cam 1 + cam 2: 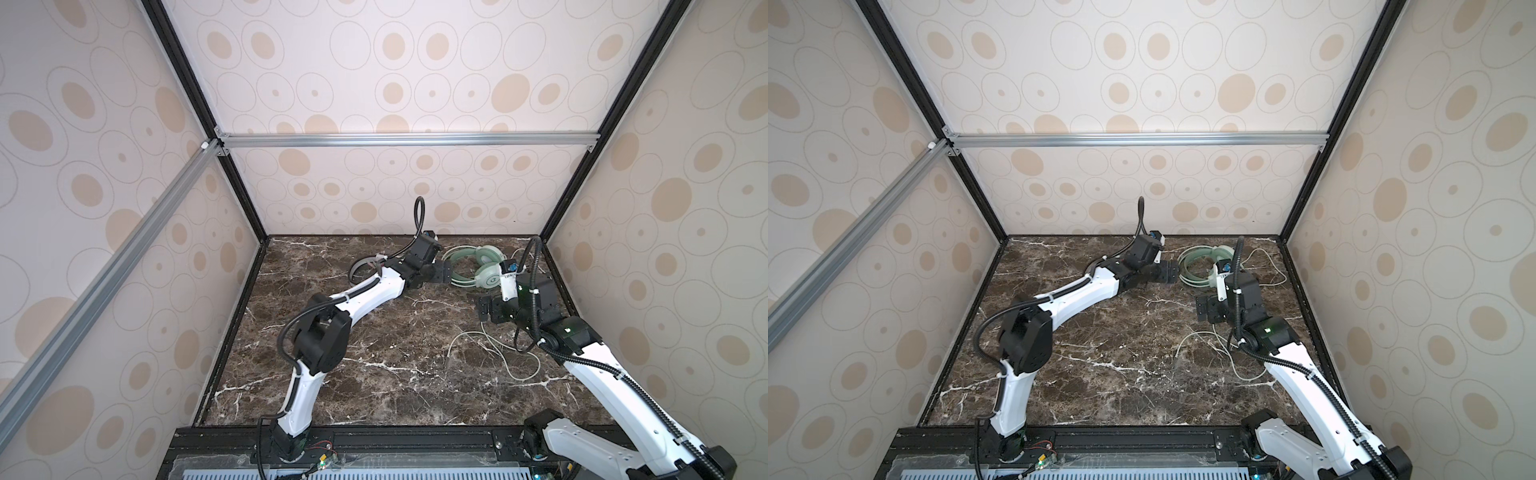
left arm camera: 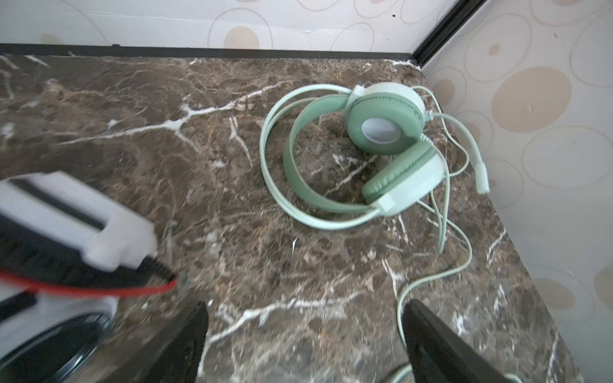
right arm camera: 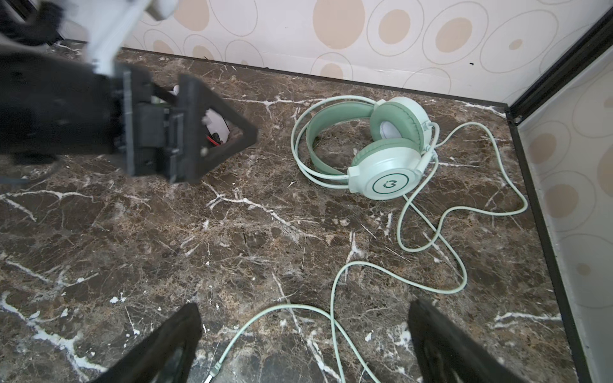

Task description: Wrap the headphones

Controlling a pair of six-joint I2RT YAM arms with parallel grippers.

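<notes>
We see the dark marble table (image 1: 374, 374) filling the floor of the papered enclosure. Over it reach the two arms: the left arm (image 1: 365, 299) stretches toward the far side, and the right arm (image 1: 611, 374) bends in from the near right.

The mint-green headset (image 3: 386, 180) lies on its side in the far right corner of the table. Its ear cups rest against each other and its headband arcs out toward the left. The white headset (image 2: 76, 215) lies on the far part of the table, left of the mint one. In both top views the left arm hides most of it, and in the left wrist view it is blurred.

The left gripper (image 1: 444, 272) hangs well above the table beside the mint headband. In a top view the two seem to meet, but the right wrist view shows them apart. Its claw is released, the fingers spread wide with only marble between them.

The right gripper (image 1: 483, 309) sits nearer to us than the mint headset. It too is released and grasps nothing.

The pale green cord (image 3: 399, 228) sprawls unwrapped in loose loops, from the lower ear cup across the marble and beneath the right gripper's spread fingers. The thin red cord (image 2: 132, 292) trails from the white headset. The mint headset's microphone boom (image 2: 482, 175) points toward the side wall.
</notes>
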